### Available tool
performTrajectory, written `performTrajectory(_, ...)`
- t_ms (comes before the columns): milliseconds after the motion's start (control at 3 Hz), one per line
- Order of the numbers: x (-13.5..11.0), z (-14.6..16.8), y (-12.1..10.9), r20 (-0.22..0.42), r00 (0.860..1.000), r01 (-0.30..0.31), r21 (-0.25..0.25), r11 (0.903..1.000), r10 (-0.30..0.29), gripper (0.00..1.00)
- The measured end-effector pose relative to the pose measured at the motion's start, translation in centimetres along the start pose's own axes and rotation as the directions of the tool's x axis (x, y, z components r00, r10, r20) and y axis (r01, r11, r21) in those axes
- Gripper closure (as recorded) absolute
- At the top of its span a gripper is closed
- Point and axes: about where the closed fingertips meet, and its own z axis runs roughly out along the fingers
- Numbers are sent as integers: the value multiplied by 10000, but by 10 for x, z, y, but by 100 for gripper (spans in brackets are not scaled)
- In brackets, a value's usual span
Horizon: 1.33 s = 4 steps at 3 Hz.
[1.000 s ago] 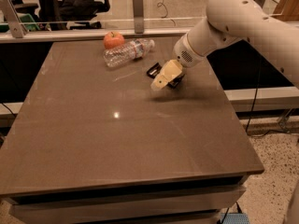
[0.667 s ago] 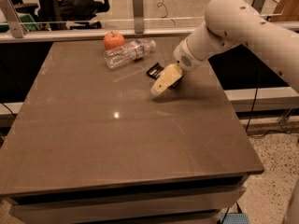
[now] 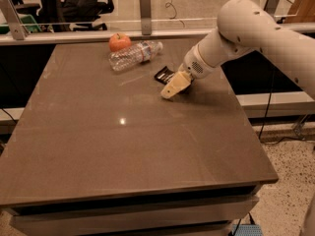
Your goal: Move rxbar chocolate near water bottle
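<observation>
The rxbar chocolate (image 3: 163, 74), a flat black wrapper, lies on the brown table (image 3: 123, 146) at the far right of its middle. Its right end is hidden behind my gripper. My gripper (image 3: 168, 92), cream-coloured, hangs from the white arm (image 3: 246, 28) and points down-left. It sits astride the bar, close above the tabletop. The water bottle (image 3: 135, 54), clear with a label band, lies on its side at the far edge, up-left of the bar and apart from it.
A round orange-red apple (image 3: 119, 42) sits by the bottle's left end at the far edge. A metal rail with glass (image 3: 144, 6) runs behind the table. The table's right edge is near the arm.
My gripper has dropped slightly toward the tabletop astride the bar. The bar, bottle and apple have not moved.
</observation>
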Motion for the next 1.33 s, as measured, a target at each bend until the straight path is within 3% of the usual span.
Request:
performTrajectory(667,-21,-4,-8,144,9995,295,103,9995,-296,88)
performTrajectory(1000,-33,1,-10,225,9988,440,71,9990,-442,100)
performTrajectory(1333,-46,7,-15,284,9978,593,65,9982,-595,100)
